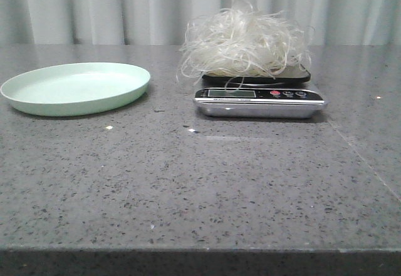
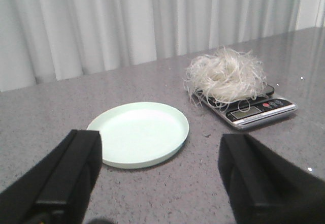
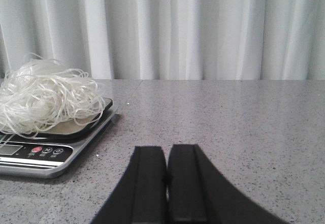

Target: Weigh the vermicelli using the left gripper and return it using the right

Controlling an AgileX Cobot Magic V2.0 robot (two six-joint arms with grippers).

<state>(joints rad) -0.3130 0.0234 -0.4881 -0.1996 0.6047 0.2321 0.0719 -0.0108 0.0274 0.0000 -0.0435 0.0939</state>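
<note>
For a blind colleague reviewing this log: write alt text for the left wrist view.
A tangle of vermicelli sits on a digital kitchen scale on a grey speckled table, beside an empty pale green plate. The left gripper is open in the foreground, holding nothing; white curtains hang behind.

The left gripper (image 2: 160, 178) holds its jaws wide apart; the right gripper (image 3: 167, 183) has them pressed together.

The front view looks low and level across the speckled grey stone tabletop (image 1: 188, 188) toward pale curtains. The left wrist view looks down from higher up; the right sits low, close by. All three share the silver digital kitchen scale (image 1: 259, 101) (image 2: 254, 110) (image 3: 45, 150).
</note>
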